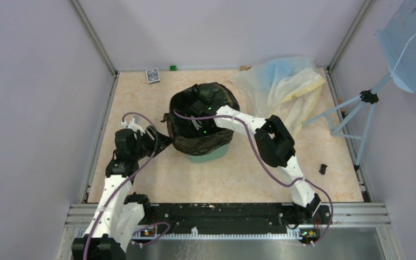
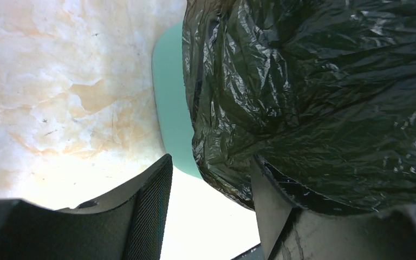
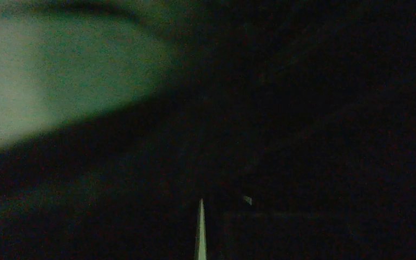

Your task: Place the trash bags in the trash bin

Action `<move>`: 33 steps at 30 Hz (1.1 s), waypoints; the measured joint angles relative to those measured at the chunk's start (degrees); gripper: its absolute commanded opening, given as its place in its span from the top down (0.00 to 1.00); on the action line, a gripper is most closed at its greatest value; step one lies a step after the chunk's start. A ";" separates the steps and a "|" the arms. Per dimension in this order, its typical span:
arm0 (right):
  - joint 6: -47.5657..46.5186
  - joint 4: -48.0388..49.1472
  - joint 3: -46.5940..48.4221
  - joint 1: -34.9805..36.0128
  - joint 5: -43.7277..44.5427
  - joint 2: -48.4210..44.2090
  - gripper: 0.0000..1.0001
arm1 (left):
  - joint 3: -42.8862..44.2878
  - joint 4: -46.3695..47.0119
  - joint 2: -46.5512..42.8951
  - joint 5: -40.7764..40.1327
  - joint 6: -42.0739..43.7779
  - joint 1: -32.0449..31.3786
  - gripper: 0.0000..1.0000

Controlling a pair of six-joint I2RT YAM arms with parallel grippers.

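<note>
The black trash bag is draped over the rim of the mint-green trash bin, lining it and hanging down its outer walls. My left gripper stands open at the bin's left side. In the left wrist view the crinkly bag fills the right half, the bin's wall shows beside it, and my left gripper has its right finger against the bag's lower fold. My right gripper reaches down inside the lined bin. Its wrist view is almost black, and the jaws look shut.
A pale translucent plastic heap lies at the back right. A light-blue perforated panel stands on a tripod at the right. A small patterned box and a green block sit by the back wall. A small black piece lies right.
</note>
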 measured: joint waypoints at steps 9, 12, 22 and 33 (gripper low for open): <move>0.90 -0.50 0.07 -0.17 0.63 -5.27 0.92 | 1.03 -2.23 -1.46 -1.86 0.76 0.00 0.40; 1.09 -0.57 0.94 -0.22 0.85 -9.88 0.89 | 1.55 -3.19 -0.87 -1.90 1.27 0.00 0.40; 1.70 -0.81 5.62 -0.52 0.81 -18.49 0.64 | 6.62 -6.51 -0.66 -3.04 3.98 0.00 0.40; 4.24 5.22 -2.56 -3.15 -6.51 -20.52 0.69 | 8.98 -8.44 0.22 -4.07 6.12 0.00 0.39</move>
